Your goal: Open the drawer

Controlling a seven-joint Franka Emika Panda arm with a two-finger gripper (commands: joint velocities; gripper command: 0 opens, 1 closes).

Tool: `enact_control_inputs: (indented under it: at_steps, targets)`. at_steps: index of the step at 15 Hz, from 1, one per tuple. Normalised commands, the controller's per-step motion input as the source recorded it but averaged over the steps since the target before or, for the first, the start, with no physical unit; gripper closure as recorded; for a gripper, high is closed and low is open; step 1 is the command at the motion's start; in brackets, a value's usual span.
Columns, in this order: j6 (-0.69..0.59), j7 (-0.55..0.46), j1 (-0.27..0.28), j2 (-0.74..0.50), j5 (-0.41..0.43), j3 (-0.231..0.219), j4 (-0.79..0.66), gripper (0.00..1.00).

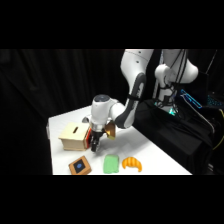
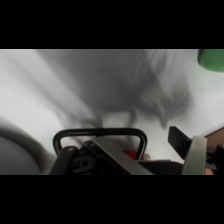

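The tan wooden box (image 1: 74, 138) with a slot in its top stands at the table's left part. The drawer's red-orange front (image 1: 88, 138) faces right, toward the arm. My gripper (image 1: 95, 146) hangs down right against that front, low at its near corner. In the wrist view a dark loop handle (image 2: 100, 133) lies close in front of the gripper's linkage, and a bit of red (image 2: 131, 155) shows just below it. Whether the handle is gripped does not show.
A flat brown tile with a blue centre (image 1: 80, 165), a green block (image 1: 111, 164) and an orange croissant-shaped toy (image 1: 132, 163) lie in a row near the table's front edge. A tan part of the arm's wrist sits just right of the gripper. A green thing (image 2: 212, 58) shows in the wrist view's top right corner.
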Motion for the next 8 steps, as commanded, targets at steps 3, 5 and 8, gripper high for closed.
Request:
enact_control_inputs:
  at_steps: [3, 5, 8]
  targets:
    - [0.17, -0.23, 0.110, -0.23, 0.154, -0.043, -0.39, 0.00]
    - [0.17, -0.24, 0.110, -0.31, 0.166, -0.027, -0.49, 0.00]
    - [0.17, -0.24, 0.129, -0.37, 0.174, -0.028, -0.55, 0.00]
